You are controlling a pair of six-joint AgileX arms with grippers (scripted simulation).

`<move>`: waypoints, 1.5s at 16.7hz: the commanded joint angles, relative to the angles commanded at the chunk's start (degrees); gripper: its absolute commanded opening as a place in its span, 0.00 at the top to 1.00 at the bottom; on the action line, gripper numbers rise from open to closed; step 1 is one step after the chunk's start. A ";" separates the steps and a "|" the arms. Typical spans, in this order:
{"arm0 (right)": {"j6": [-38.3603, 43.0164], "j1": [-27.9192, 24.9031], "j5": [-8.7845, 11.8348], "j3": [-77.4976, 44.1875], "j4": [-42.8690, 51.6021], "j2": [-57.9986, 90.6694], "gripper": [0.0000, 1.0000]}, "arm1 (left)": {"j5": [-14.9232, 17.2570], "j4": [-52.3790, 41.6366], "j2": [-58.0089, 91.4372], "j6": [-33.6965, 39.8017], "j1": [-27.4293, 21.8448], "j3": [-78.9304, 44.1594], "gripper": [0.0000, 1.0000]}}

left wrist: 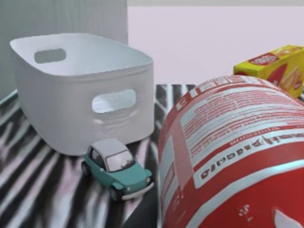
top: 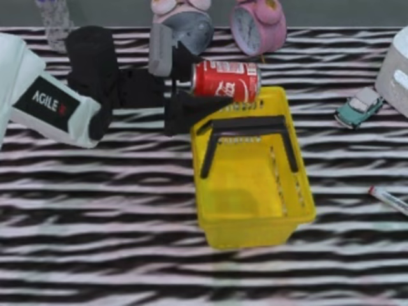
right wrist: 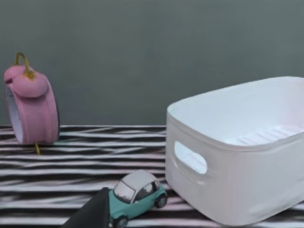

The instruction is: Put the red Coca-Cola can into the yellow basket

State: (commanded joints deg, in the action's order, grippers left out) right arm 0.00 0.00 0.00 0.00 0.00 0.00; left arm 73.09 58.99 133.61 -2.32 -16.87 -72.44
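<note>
Reaching in from the table's left, my left arm stretches toward the yellow basket [top: 255,191], its left gripper [top: 191,86] clamped on the red Coca-Cola can [top: 226,80], which lies sideways over the basket's far rim. My right arm is parked off the table's right side.

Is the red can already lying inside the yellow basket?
No. In the top view the red can is held in the left claw above the yellow basket rim.
</note>
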 joint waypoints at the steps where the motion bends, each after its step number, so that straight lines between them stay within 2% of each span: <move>1: 0.00 0.00 0.00 0.00 0.00 0.00 0.00 | 0.00 0.00 0.00 0.00 0.00 0.00 0.47; 7: 0.00 0.00 0.00 0.00 0.00 0.00 0.00 | 0.00 0.00 0.00 0.00 0.00 0.00 0.02; 8: 0.00 0.00 0.00 0.00 0.00 0.00 0.00 | 0.00 0.00 0.00 0.00 0.00 0.00 0.00; 17: 0.00 0.00 0.00 0.00 0.00 0.00 0.00 | -0.13 -0.14 -0.23 -0.05 -0.18 -0.07 0.00; 19: -1.12 -0.78 0.06 -1.74 1.53 1.73 0.00 | -1.23 -0.92 -1.97 0.48 0.23 0.51 0.00; 22: -5.18 -3.45 0.13 -8.66 7.20 8.68 0.00 | -5.76 -4.05 -9.13 2.34 1.91 3.06 0.00; 25: -11.40 -7.35 0.09 -20.63 16.09 20.80 0.00 | -12.84 -9.01 -21.64 4.80 4.48 7.54 0.00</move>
State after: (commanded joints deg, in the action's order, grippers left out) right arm -11.40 -7.35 0.09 -20.63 16.09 20.80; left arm 60.25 49.98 111.97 2.48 -12.39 -64.90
